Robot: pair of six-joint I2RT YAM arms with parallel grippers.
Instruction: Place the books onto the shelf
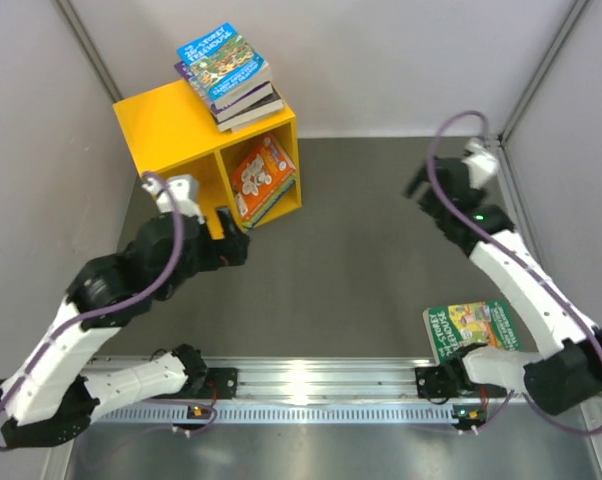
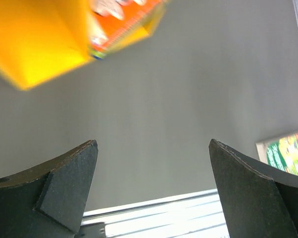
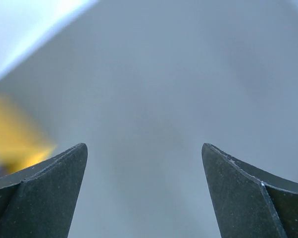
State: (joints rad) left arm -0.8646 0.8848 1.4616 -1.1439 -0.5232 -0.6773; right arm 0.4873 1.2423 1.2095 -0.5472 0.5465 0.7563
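The yellow shelf (image 1: 171, 125) stands at the back left. A stack of books (image 1: 226, 75) with a blue cover on top lies on its roof. More books (image 1: 263, 178), an orange cover facing out, lean in its right compartment. A green book (image 1: 471, 328) lies flat on the table by the right arm's base. My left gripper (image 1: 233, 228) hangs open and empty just in front of the shelf (image 2: 35, 44), where the orange book (image 2: 124, 20) and the green book (image 2: 287, 153) show. My right gripper (image 1: 415, 185) is open and empty above the table at the right.
A metal rail (image 1: 301, 375) carries both arm bases along the near edge. Pale enclosure walls close in the left, back and right sides. The shelf's left compartment faces the left arm. In the right wrist view the shelf (image 3: 15, 134) is a yellow blur at left.
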